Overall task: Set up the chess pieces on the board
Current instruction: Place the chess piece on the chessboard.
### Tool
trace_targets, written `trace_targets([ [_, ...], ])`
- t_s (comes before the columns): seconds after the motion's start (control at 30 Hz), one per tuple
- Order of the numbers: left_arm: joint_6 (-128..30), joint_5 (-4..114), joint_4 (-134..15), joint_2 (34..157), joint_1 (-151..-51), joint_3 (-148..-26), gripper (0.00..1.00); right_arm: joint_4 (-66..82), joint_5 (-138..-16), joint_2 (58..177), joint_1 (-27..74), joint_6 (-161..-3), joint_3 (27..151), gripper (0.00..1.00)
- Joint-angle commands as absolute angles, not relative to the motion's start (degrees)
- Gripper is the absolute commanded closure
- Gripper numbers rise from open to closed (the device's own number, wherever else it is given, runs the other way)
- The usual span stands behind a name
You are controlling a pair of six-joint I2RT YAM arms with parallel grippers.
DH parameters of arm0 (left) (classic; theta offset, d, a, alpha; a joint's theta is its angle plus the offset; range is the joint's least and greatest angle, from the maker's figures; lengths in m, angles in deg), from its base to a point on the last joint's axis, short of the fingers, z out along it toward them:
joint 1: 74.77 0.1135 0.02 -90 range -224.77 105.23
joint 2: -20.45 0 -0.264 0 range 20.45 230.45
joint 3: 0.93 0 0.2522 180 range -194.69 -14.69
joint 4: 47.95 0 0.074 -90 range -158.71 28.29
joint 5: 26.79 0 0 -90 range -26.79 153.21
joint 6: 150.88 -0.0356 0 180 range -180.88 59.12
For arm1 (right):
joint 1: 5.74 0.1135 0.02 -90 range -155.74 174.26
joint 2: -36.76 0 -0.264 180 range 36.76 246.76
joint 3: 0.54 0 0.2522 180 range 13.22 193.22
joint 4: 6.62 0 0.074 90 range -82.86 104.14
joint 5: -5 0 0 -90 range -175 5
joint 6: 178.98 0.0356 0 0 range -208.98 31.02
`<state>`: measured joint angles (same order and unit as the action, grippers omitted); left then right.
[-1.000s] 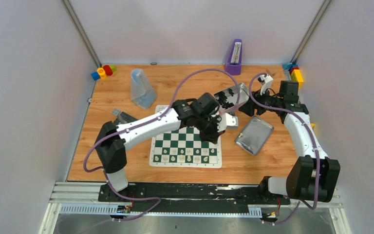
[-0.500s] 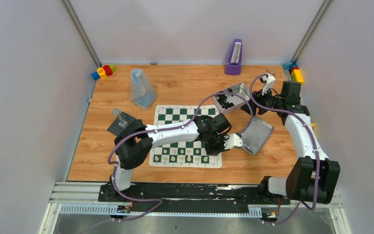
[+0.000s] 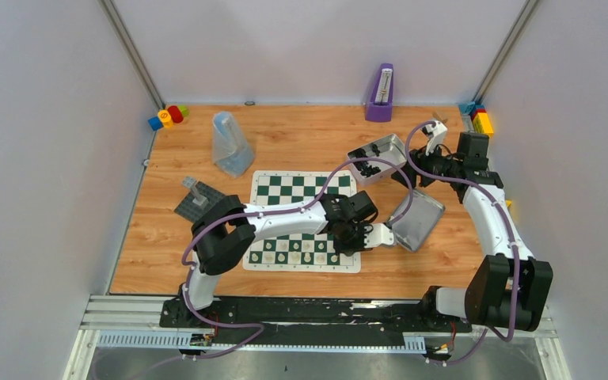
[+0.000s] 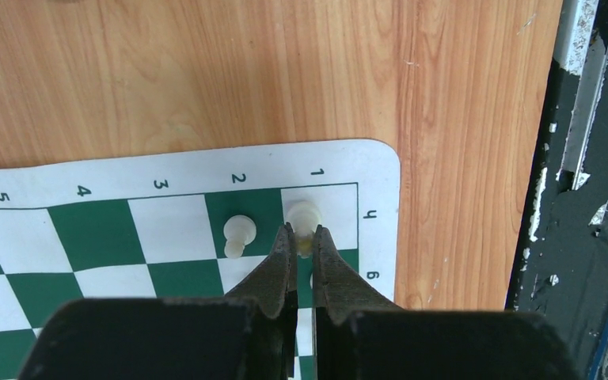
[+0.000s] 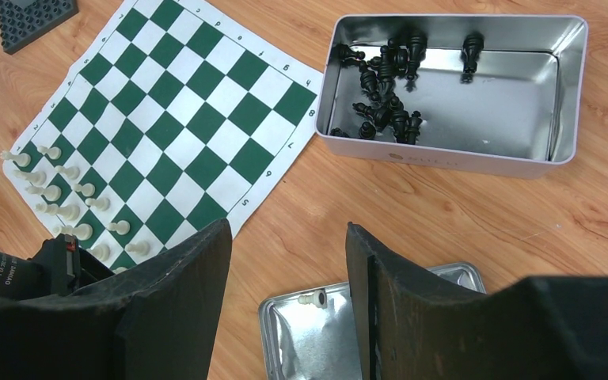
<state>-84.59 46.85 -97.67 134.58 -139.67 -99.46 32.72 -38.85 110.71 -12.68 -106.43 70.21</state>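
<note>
Pinching one of the chess pieces (image 4: 302,215) by its top, the clenched left end effector (image 4: 302,236) holds it upright at its tips, over the board (image 4: 127,168) corner square. The right end effector (image 5: 289,261) is released, well apart.

Cream chess pieces (image 5: 83,231) upright along near rows, perhaps two, green-white board (image 5: 176,119) flat

On the board's (image 4: 182,170) white border, the numbers 5, 4, 3, 2 and 1 are printed along the 12 o'clock edge in the left wrist view. Two sideways letters, seemingly h and g, are seen at 3 o'clock. Faint lettering on the tin (image 5: 443,158) cannot be read.
</note>
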Motion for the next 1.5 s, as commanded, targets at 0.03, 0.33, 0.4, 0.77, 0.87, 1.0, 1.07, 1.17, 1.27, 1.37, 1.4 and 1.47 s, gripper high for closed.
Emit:
trace_targets([
  [0.03,-86.33,47.11,-96.96,134.54,-140.47,-99.08,0.95,31.01,-37.36,110.33,-12.92,-107.7,70.43,0.44],
  [0.33,-86.52,46.53,-97.6,134.15,-140.84,-98.57,0.93,31.2,-37.41,110.49,-12.92,-107.96,70.37,0.44],
  [0.4,-86.59,46.52,-97.6,133.91,-140.97,-98.32,0.93,31.22,-37.45,110.59,-12.92,-107.97,70.43,0.44],
  [0.77,-86.46,46.0,-97.82,133.92,-141.21,-98.36,0.91,31.42,-37.41,110.93,-12.95,-108.13,70.39,0.44],
  [0.87,-86.54,46.02,-98.05,134.03,-141.29,-98.29,0.9,31.41,-37.43,111.0,-12.95,-108.1,70.41,0.44],
  [1.0,-86.62,46.12,-98.22,134.01,-141.39,-98.07,0.86,31.4,-37.53,111.19,-12.93,-108.23,70.37,0.44],
  [1.07,-86.63,46.31,-98.39,133.94,-141.34,-98.14,0.82,31.52,-37.62,111.28,-12.94,-108.22,70.39,0.44],
  [1.17,-86.51,46.65,-98.42,133.59,-141.38,-98.41,0.75,31.89,-37.98,111.31,-12.94,-108.23,70.37,0.44],
  [1.27,-86.39,47.11,-98.89,132.88,-141.39,-99.05,0.65,33.15,-38.52,111.3,-12.95,-108.31,70.68,0.44],
  [1.37,-86.22,47.43,-99.03,131.94,-141.3,-99.48,0.59,36.32,-39.62,111.64,-12.95,-109.23,71.43,0.45],
  [1.4,-86.2,47.5,-99.05,131.74,-141.3,-99.63,0.58,37.5,-40.41,111.65,-12.95,-109.87,71.42,0.45],
  [1.47,-86.12,47.87,-99.14,131.09,-141.3,-99.87,0.54,39.34,-42.46,111.21,-12.95,-111.54,70.89,0.45],
])
